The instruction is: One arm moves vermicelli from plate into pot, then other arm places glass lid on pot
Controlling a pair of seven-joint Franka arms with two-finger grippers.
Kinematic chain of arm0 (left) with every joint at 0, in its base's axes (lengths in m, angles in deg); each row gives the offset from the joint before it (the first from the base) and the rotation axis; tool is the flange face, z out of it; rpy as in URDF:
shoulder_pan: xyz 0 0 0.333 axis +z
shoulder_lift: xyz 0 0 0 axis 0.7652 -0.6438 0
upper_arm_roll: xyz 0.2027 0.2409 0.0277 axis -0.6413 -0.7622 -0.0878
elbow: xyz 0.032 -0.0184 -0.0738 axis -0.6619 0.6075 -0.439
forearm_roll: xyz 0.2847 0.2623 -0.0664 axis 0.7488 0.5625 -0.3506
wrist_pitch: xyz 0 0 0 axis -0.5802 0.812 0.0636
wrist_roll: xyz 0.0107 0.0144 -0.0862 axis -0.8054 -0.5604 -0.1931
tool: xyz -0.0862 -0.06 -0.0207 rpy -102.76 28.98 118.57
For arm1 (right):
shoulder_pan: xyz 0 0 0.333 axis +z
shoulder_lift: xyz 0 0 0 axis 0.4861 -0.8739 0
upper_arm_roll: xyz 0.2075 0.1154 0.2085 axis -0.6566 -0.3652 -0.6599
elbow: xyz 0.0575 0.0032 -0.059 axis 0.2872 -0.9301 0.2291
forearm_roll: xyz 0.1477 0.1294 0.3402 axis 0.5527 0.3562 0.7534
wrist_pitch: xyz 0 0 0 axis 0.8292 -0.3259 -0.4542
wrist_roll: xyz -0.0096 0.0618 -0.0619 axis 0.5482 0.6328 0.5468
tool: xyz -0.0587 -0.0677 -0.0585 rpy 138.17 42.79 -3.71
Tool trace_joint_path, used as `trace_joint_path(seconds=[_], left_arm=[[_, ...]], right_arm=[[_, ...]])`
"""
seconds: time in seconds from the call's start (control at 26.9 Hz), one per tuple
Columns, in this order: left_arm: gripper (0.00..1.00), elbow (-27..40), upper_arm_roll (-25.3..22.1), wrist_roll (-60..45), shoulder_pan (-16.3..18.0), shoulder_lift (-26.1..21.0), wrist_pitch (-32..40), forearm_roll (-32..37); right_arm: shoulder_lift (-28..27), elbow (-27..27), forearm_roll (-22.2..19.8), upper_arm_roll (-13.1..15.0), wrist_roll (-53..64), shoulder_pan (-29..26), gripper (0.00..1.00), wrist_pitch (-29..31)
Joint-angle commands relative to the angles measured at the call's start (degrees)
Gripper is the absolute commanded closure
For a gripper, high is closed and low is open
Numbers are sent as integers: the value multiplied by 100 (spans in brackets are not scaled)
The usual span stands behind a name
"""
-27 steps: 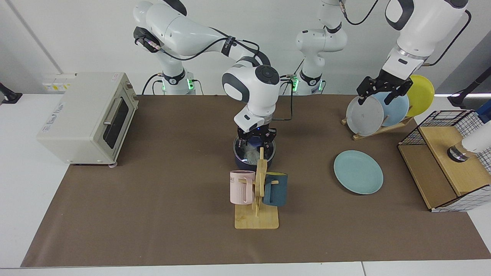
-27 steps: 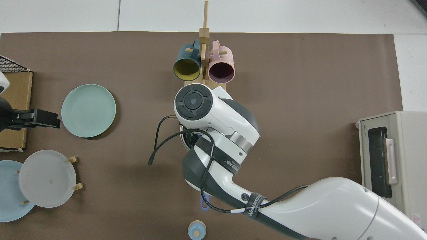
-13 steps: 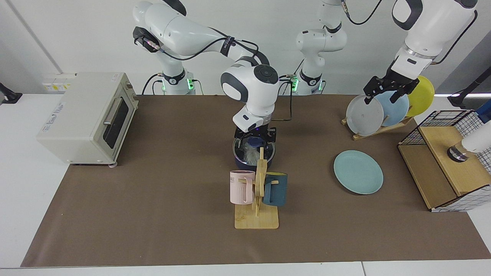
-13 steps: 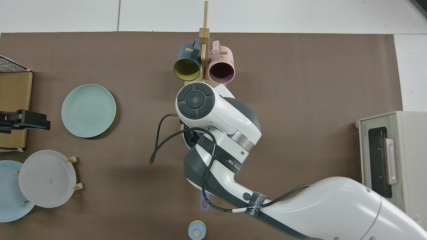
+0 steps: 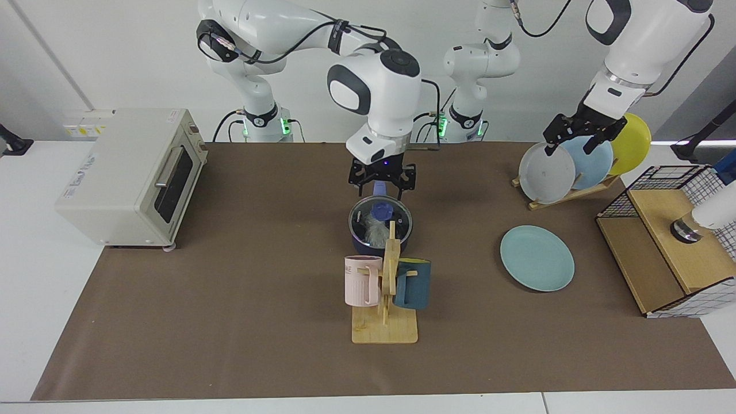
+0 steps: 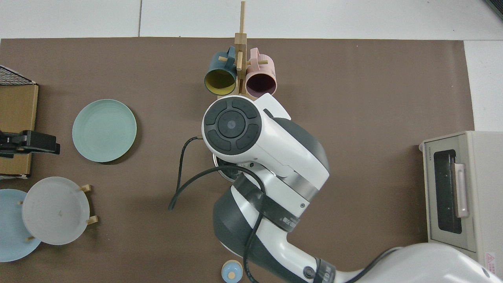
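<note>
Facing view: the right gripper hangs above the pot, fingers spread and empty. The left gripper hovers by the racked plates, its fingers parted, gripping nothing. The flat matte teal plate lies bare on the brown surface. The round glass lid covers the navy pot, fluffy white vermicelli inside.
</note>
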Motion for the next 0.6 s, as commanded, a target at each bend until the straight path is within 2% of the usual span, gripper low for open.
trace_joint_path(seconds=[0.0, 0.15, 0.22, 0.56], left_arm=[[0, 82, -12, 25, 36, 111, 5, 105], [0, 82, -12, -2, 37, 111, 22, 114], [0, 82, -12, -2, 37, 120, 49, 148], [0, 73, -12, 7, 142, 111, -12, 254]], right_arm=[[985, -80, 821, 621, 905, -143, 1, -422], [1636, -202, 1682, 1518, 1713, -46, 1, -519], [1864, -203, 1981, 1861, 2275, -20, 1, -686], [2559, -378, 2097, 3039, 3859, 86, 1, -1336]])
